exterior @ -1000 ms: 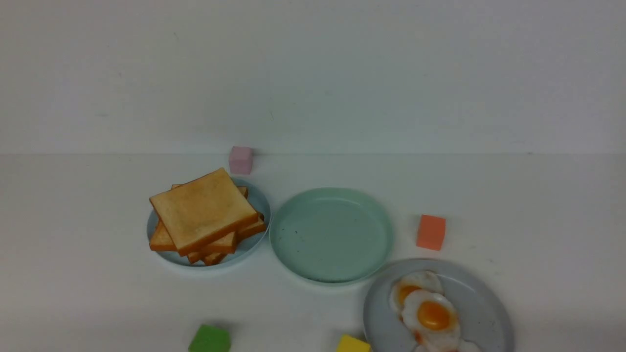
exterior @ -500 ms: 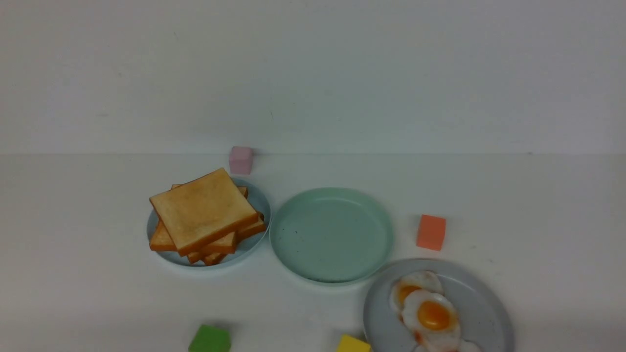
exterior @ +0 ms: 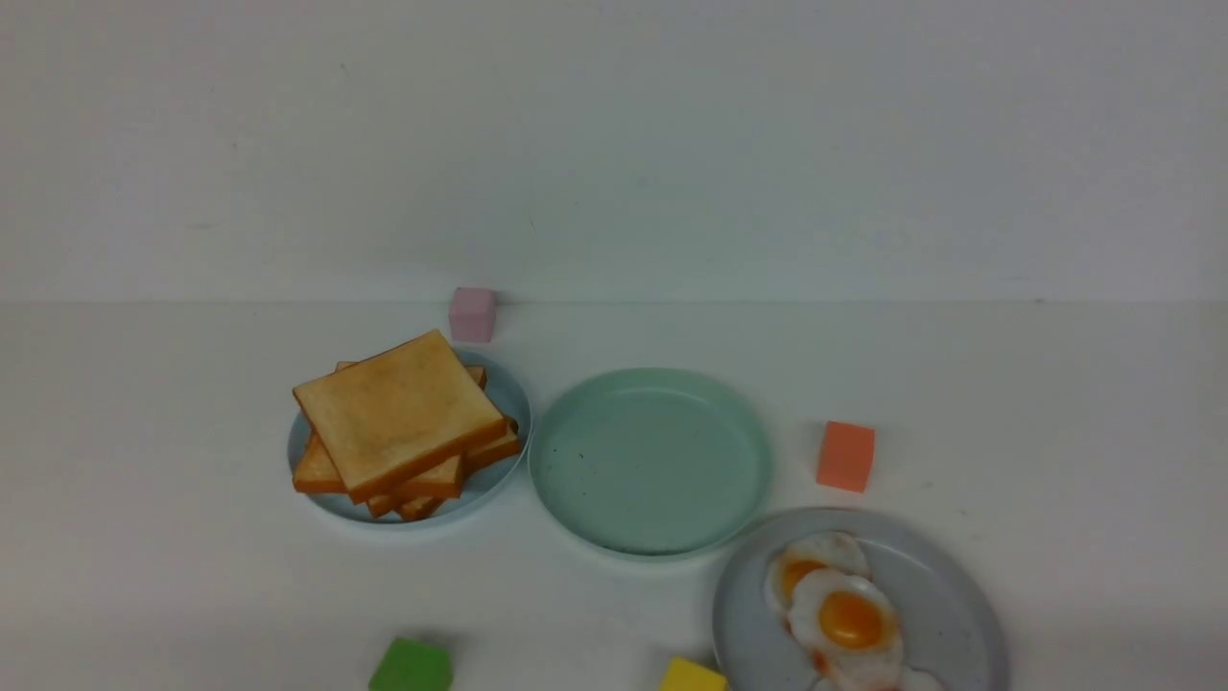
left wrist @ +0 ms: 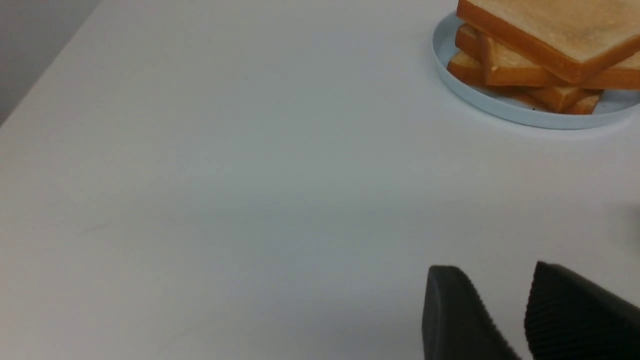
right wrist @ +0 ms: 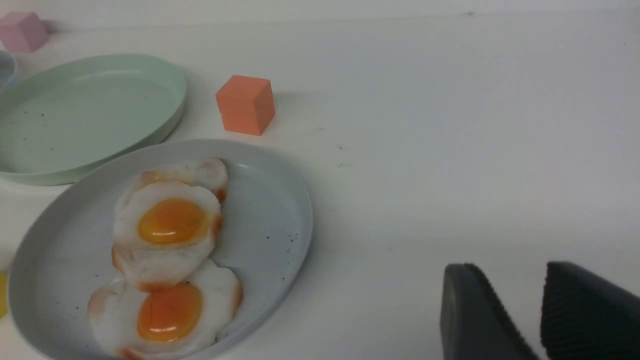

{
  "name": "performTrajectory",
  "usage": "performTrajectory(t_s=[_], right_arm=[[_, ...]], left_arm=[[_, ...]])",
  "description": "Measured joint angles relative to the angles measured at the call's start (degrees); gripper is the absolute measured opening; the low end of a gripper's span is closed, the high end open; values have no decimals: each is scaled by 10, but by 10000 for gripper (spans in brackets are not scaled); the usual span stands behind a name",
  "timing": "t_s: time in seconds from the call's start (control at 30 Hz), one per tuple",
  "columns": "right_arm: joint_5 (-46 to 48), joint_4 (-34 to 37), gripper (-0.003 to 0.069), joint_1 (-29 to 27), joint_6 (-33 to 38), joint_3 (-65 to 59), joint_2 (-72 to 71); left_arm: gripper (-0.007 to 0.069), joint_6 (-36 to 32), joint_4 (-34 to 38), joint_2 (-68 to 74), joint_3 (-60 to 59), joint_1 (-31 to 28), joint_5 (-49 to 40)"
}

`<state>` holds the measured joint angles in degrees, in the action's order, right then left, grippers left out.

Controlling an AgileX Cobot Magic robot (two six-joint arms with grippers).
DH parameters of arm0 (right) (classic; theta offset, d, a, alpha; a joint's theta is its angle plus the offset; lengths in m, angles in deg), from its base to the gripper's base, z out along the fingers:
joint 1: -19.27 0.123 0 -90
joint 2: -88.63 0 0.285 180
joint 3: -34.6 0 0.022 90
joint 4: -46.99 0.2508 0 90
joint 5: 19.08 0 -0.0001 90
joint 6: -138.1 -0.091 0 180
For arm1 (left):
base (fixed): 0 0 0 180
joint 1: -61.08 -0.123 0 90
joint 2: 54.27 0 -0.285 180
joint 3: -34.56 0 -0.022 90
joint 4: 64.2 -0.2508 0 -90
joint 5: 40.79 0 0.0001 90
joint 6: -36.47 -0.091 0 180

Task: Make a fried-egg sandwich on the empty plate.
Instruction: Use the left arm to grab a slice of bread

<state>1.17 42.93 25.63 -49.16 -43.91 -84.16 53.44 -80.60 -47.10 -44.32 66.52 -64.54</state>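
Observation:
The empty plate, round and mint green, sits mid-table with nothing on it; its rim also shows in the right wrist view. Left of it, a pile of toast slices rests on a pale blue plate. Several fried eggs overlap on a grey speckled plate at the front right. No fried-egg sandwich is in view. My left gripper is open over bare table, short of the toast. My right gripper is open, to the right of the eggs. Neither arm shows in the front view.
A pink cube stands by the back wall. An orange cube sits right of the mint plate. A green cube and a yellow cube lie at the front edge of the view.

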Motion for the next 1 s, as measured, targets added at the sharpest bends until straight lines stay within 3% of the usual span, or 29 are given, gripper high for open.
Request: performTrajectory(t_s=[0.2, 0.3, 0.53, 0.67, 0.77, 0.83, 1.0], right_arm=[[-108, 0, 238, 0, 0, -3, 0], [-187, 0, 238, 0, 0, -3, 0], [-322, 0, 238, 0, -22, -3, 0], [-404, 0, 238, 0, -101, -3, 0], [-413, -7, 238, 0, -139, 15, 0], [-405, -13, 238, 0, -145, 36, 2], [-301, -30, 238, 0, -177, 209, 71]], left_arm=[[239, 0, -7, 0, -1, 0, 77], [239, 0, -11, 0, -1, 0, 156], [239, 2, -14, 0, -2, 0, 217], [239, 108, 34, 0, -2, 0, 341], [239, 186, 67, 0, 0, 0, 447], [239, 204, 84, 0, 10, 0, 463], [239, 209, 154, 31, 133, 0, 424]])
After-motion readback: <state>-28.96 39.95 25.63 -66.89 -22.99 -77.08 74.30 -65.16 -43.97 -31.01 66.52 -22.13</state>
